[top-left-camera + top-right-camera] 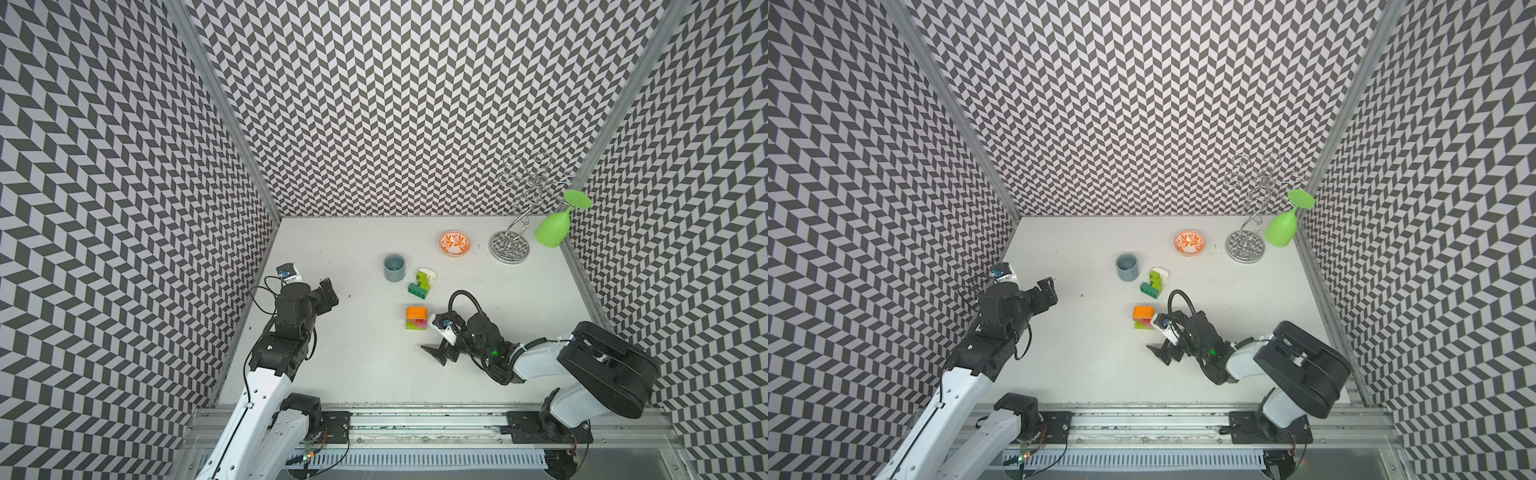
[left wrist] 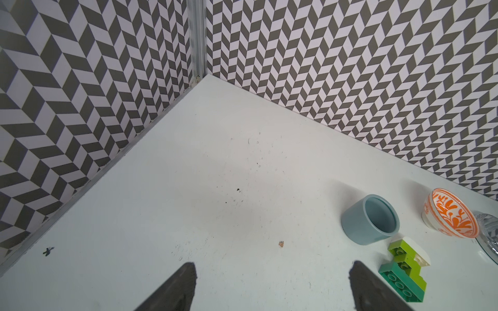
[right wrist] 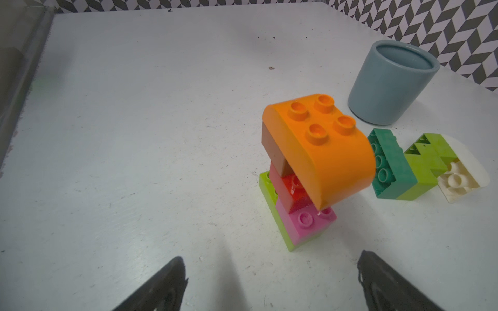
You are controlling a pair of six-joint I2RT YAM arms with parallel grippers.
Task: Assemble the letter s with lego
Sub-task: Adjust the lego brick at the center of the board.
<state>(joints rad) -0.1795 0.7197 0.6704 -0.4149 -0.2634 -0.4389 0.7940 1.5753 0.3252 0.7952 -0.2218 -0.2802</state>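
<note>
My left gripper (image 1: 329, 292) and right gripper (image 1: 435, 354) hover, fingers spread and empty, as the orange-topped lego stack (image 1: 416, 318) stands on the table (image 1: 353, 365), the green lego piece (image 1: 420, 284) lying just beyond, beside the cup (image 1: 394, 267).

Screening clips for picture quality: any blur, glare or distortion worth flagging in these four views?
In both top views, wide-angle stretch splays the walls; the light is even and shadows are faint. Left wrist view: sharp, with a soft shadow beside the grey-blue cup. Right wrist view: the orange brick looks slightly soft at its near edge, the right gripper is out of focus; no glare.
</note>
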